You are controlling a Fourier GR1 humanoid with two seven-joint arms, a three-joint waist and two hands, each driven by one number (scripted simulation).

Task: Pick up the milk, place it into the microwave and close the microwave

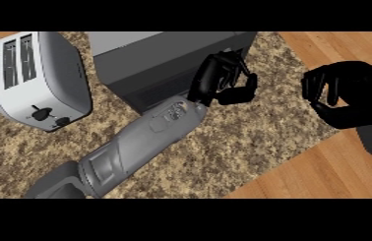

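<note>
I see my left robot hand (218, 85), black with fingers curled together on nothing, against the front of the dark grey box-shaped microwave (156, 63) on the speckled stone desk (240, 136). My right robot hand (338, 95) hangs curled and empty at the right. A silver toaster (44, 77) sits left. I cannot see the milk.

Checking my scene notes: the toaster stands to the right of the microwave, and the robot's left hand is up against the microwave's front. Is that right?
Not quite. In the head view the toaster stands to the left of the microwave, not the right. The rest holds: the left hand is up against the microwave's front.
</note>
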